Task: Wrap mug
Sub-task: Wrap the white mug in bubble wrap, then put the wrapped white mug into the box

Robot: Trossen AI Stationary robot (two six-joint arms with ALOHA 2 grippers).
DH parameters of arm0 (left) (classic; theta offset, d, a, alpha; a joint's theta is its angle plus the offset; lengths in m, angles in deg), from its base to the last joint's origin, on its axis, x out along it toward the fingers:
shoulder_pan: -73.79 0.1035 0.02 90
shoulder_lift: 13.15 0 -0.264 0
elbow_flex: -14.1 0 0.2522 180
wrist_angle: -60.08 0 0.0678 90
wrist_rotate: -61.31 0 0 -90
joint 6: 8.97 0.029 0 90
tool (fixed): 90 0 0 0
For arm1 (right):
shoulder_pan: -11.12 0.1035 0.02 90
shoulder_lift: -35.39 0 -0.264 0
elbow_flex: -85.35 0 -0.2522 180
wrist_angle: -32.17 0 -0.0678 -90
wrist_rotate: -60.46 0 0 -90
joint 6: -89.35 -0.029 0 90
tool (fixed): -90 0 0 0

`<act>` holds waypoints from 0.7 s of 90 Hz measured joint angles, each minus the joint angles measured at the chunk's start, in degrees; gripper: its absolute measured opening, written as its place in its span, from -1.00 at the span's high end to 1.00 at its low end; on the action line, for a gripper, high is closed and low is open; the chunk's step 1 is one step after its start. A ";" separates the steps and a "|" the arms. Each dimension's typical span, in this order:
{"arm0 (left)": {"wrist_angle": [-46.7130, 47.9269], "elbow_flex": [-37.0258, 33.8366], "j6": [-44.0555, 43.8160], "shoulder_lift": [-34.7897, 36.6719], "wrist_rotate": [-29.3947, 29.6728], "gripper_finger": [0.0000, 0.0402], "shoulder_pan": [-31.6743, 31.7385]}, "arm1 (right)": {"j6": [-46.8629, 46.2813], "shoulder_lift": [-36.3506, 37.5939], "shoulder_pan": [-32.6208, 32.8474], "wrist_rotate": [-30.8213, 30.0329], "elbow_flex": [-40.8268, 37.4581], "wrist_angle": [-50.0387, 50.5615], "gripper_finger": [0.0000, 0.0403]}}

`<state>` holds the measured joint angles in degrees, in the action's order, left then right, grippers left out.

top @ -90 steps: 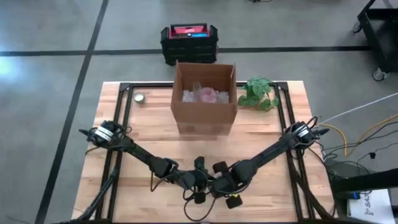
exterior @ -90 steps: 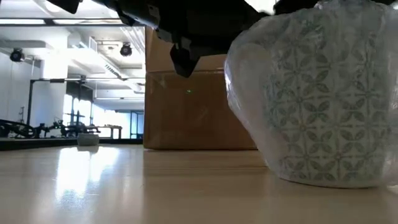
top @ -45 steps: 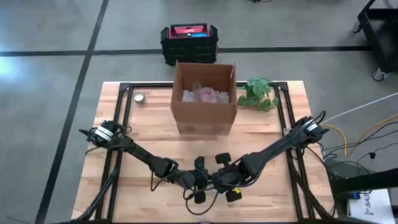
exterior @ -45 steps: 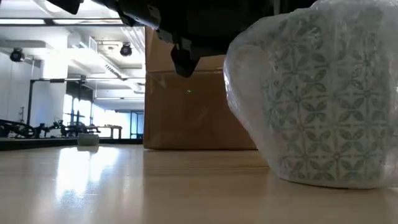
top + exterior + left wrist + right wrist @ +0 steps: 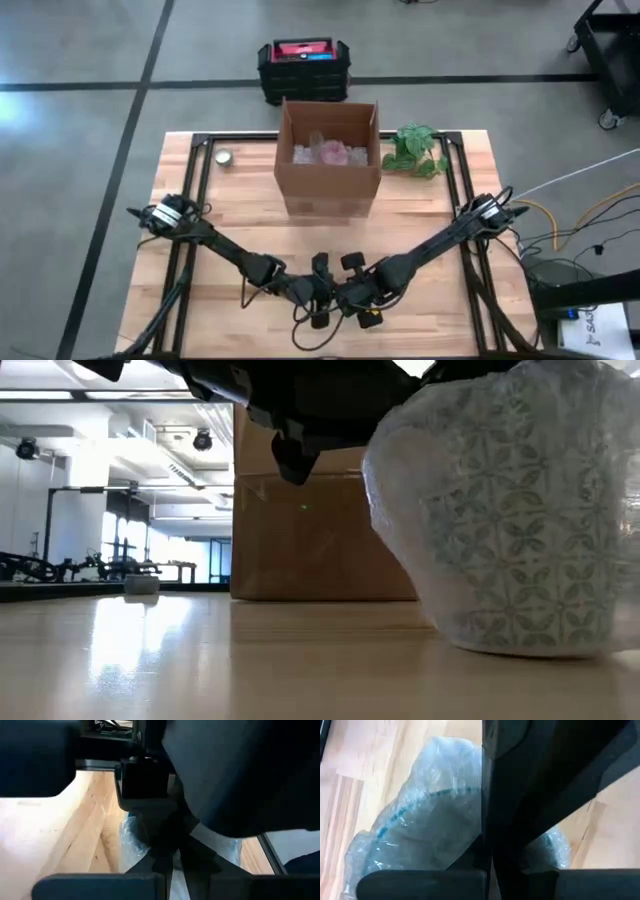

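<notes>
A: Where's the mug (image 5: 505, 510) sitting?
B: Near the bench's (image 5: 200, 300) front edge, center, already in bubble wrap (image 5: 420, 815).
A: Grippers?
B: Left gripper (image 5: 322, 292) & right gripper (image 5: 358, 298) are crowding over it, prob. pressing the wrap down. Jaws: can't tell.

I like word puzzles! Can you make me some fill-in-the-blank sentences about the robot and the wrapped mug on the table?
1. The mug is covered in bubble ____.
2. The mug stands on a table made of ____.
3. Behind the mug stands a brown cardboard ____, open at the top.
4. Beside the box sits a small plant with ____ leaves.

Missing words: wrap; wood; box; green
</notes>
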<state>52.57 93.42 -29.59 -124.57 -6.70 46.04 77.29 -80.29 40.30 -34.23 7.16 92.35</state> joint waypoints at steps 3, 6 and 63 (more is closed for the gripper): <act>-0.10 0.00 -0.01 -0.01 -0.01 0.89 0.00 | 0.10 0.00 -0.06 0.84 0.00 0.15 1.00; -0.21 0.00 0.00 -0.03 -0.03 0.89 0.00 | 0.35 0.00 -0.09 1.92 0.02 0.42 1.00; -0.51 0.04 -0.02 -0.07 -0.09 0.89 0.07 | -11.01 14.16 0.94 4.16 -0.50 4.33 0.89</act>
<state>52.06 93.46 -29.61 -124.64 -6.80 46.10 66.28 -66.13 41.24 -30.08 6.66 96.67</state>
